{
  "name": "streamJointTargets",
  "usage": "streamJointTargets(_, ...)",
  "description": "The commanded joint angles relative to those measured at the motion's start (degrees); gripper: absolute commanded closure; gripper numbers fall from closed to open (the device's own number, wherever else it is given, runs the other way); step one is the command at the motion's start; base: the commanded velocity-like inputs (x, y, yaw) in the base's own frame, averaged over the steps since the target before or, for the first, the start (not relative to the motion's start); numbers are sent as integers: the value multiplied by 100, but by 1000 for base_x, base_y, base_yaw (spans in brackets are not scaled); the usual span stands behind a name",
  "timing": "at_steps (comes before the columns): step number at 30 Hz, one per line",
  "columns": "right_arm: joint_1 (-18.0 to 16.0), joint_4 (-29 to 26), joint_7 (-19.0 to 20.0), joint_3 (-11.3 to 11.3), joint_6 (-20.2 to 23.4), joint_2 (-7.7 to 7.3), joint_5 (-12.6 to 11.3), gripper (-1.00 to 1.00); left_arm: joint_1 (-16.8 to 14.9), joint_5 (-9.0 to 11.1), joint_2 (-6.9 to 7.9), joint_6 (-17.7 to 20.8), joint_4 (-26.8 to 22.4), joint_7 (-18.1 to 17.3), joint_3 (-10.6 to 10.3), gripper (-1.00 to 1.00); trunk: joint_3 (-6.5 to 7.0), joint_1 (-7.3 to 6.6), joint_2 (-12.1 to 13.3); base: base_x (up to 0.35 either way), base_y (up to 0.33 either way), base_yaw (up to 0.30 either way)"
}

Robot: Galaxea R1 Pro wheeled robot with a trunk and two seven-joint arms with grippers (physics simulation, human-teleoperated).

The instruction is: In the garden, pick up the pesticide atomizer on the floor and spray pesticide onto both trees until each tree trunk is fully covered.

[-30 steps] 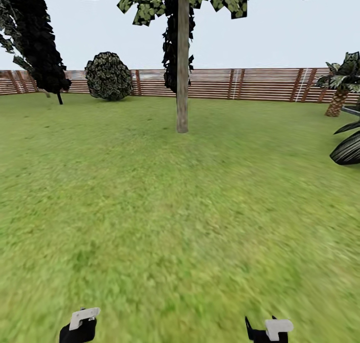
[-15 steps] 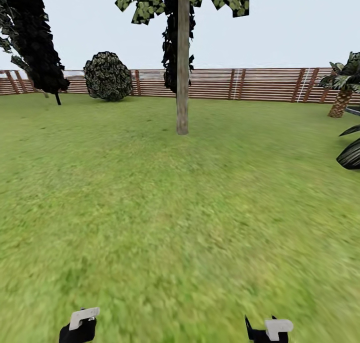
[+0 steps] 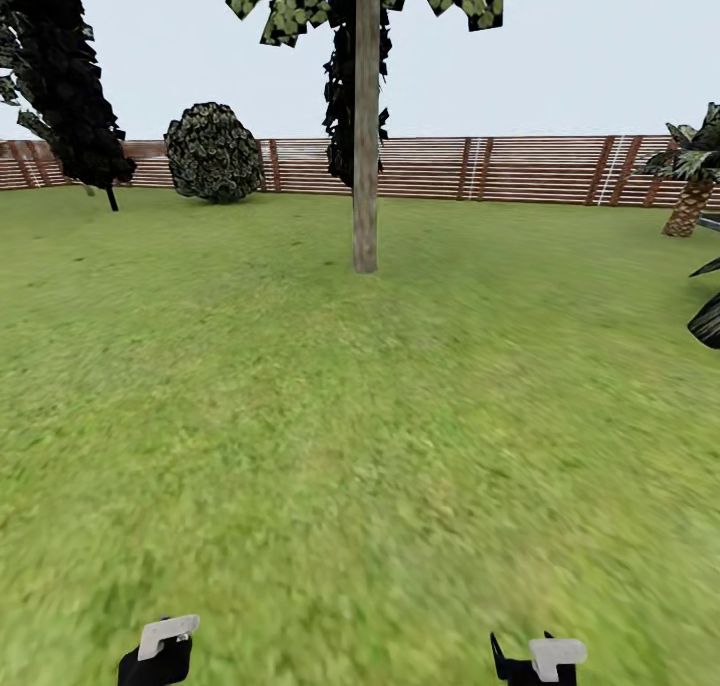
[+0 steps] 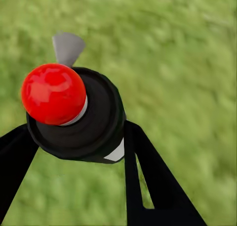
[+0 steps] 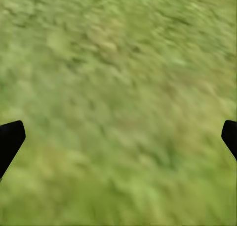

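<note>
My left gripper (image 4: 74,152) clamps the atomizer (image 4: 74,114), red nozzle showing; my right gripper (image 5: 118,137) hangs wide and empty over grass (image 3: 360,446). One bare trunk (image 3: 366,166) stands well ahead. I judge that spraying from this far would miss, and a loose clamp could drop the bottle

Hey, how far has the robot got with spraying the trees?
Pickup looks done: the left hand grips the dark spray bottle with the red nozzle tip. In hand: crossing the green lawn toward the straight grey-brown tree trunk, which stands far ahead. Left: spraying both trunks; no spray shows yet. The right hand is open.
</note>
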Motion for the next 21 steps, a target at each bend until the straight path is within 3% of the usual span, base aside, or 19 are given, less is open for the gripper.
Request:
streamJointTargets(1, -3, 4, -3, 2, -17, -1, 3, -100, -4, 4, -2, -17, 5, -32, 34, 100, -5, 2, -2, 339, 0, 0)
streamJointTargets(21, -4, 4, -3, 2, -17, 0, 8, -100, -4, 3, -2, -17, 5, -32, 33, 100, -5, 2, -2, 339, 0, 0)
